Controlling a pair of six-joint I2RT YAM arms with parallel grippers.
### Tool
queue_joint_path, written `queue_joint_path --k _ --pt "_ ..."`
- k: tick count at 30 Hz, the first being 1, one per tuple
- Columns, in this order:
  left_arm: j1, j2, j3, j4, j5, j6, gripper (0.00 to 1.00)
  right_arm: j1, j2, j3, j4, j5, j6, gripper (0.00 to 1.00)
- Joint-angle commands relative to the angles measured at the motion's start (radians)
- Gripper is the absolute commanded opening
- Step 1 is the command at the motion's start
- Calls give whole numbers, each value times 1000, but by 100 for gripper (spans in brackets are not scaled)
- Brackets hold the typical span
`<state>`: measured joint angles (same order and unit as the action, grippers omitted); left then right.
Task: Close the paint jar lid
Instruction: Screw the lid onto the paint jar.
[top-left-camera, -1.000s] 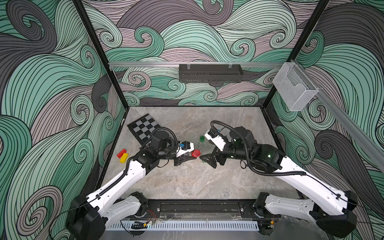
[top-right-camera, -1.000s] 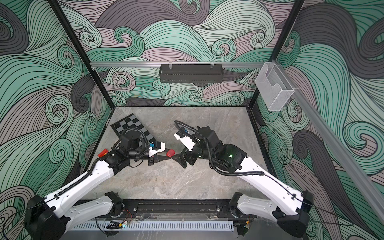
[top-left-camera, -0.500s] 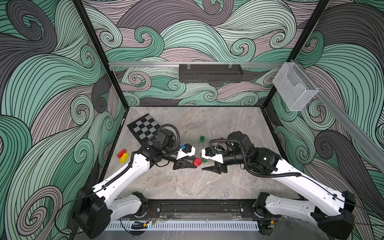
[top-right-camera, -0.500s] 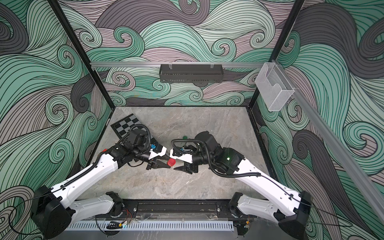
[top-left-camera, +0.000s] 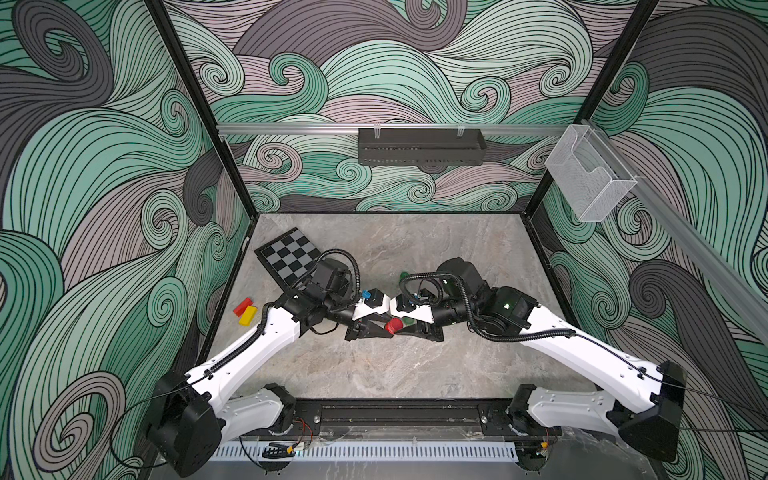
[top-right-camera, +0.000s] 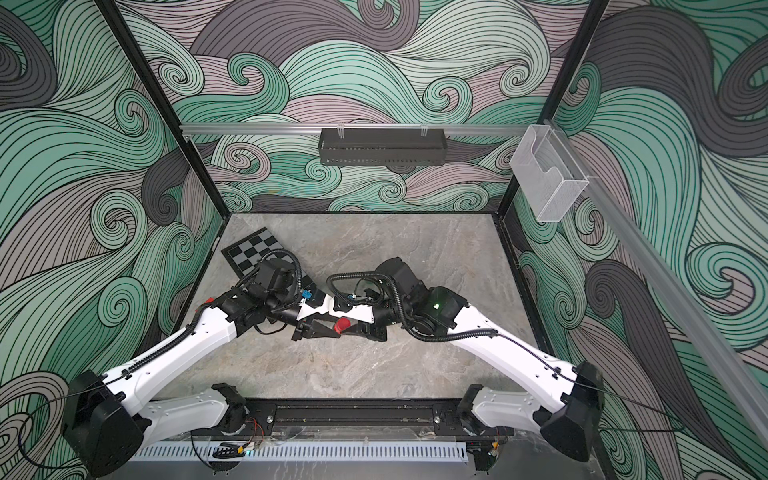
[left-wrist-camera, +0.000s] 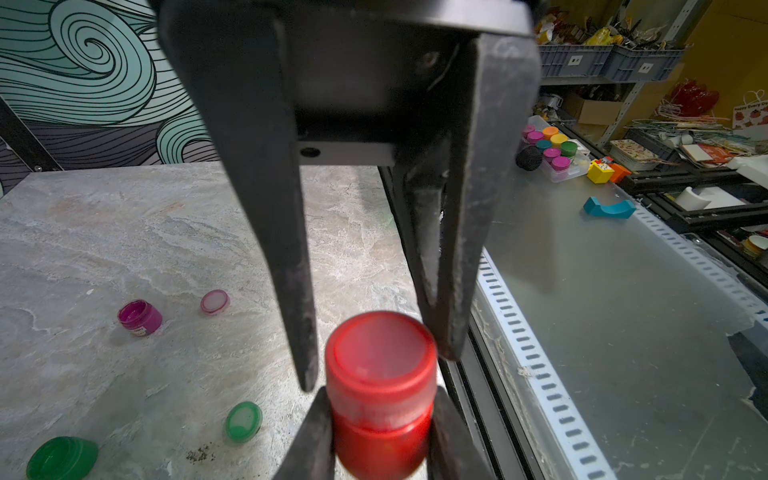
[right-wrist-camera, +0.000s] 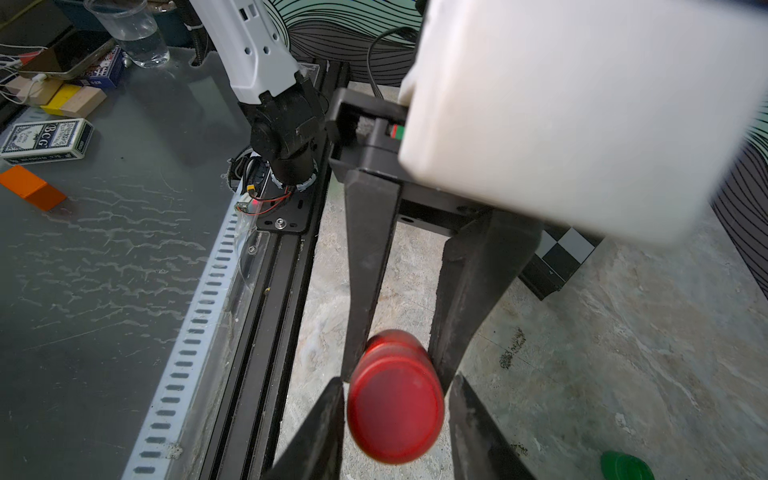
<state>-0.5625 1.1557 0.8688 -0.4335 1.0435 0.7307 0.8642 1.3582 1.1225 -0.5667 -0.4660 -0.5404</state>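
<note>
Seeming light and slick, the red jar (left-wrist-camera: 382, 440) is clamped low by the left gripper (left-wrist-camera: 380, 399) — its lid (left-wrist-camera: 380, 353) closely flanked by the right gripper (right-wrist-camera: 397, 380), contact unclear.

The jar (left-wrist-camera: 380, 436) and lid (left-wrist-camera: 380, 353) look like smooth red plastic with a satin sheen, the table (left-wrist-camera: 124, 232) like matt veined stone, the arm shells (top-left-camera: 274, 332) glossy white plastic, and the bin (top-left-camera: 590, 183) white wire mesh.

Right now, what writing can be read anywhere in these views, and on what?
"BCG": card box, right wrist view; its smaller print is blurred.
"Happy Every D", cut off: paper bag, left wrist view.
Unreadable: grey bin labels, magenta jar label.
</note>
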Motion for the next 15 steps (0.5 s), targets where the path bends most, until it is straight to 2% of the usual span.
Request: queue_joint_path --k 1,10,13,15 --pt "0 -2 35 -8 9 37 14 -3 31 36 7 -32 -35 35" --pt "0 -27 18 53 -56 9 14 -2 57 28 47 30 78 10" --pt "0 -52 -2 114 -99 -20 14 1 71 29 86 101 191 1" --pt "-1 -73 -25 166 -131 -40 14 4 85 34 100 159 279 0"
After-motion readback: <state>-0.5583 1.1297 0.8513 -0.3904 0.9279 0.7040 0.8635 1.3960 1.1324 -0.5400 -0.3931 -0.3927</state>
